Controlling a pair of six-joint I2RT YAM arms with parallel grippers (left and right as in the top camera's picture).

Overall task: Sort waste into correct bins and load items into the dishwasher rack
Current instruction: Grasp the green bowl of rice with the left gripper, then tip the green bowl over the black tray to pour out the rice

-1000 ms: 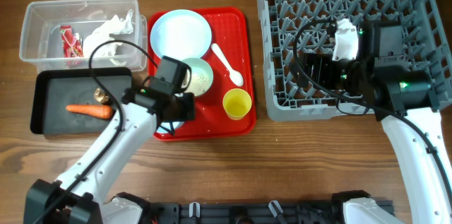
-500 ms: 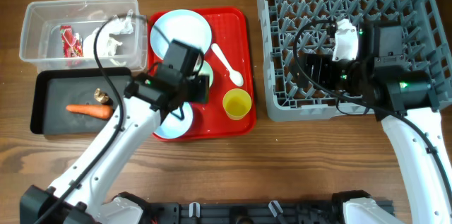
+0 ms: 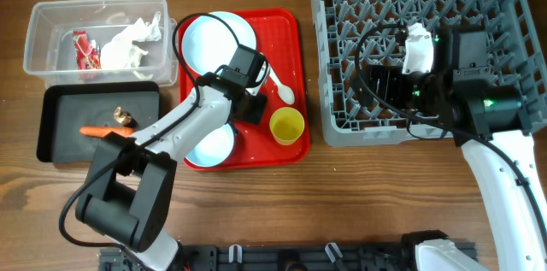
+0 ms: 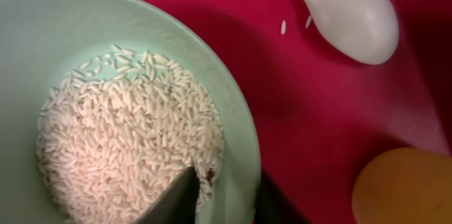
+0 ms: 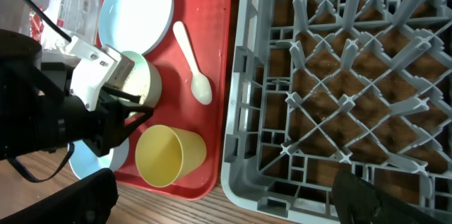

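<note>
a brown wooden table (image 3: 256,194) with the grain running left to right carries four things. at the far left stands a clear tub (image 3: 94,2), and a black tray (image 3: 77,147) lies just in front of it, edge against edge. a red tray (image 3: 282,40) lies just right of both, close against the tub's corner. right of that, across a narrow strip of bare wood, sits a grey rack (image 3: 318,66), which runs past the far and right edges of the overhead view.

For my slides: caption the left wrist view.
Left gripper straddles rim of pale green bowl holding rice, on red tray.
</note>
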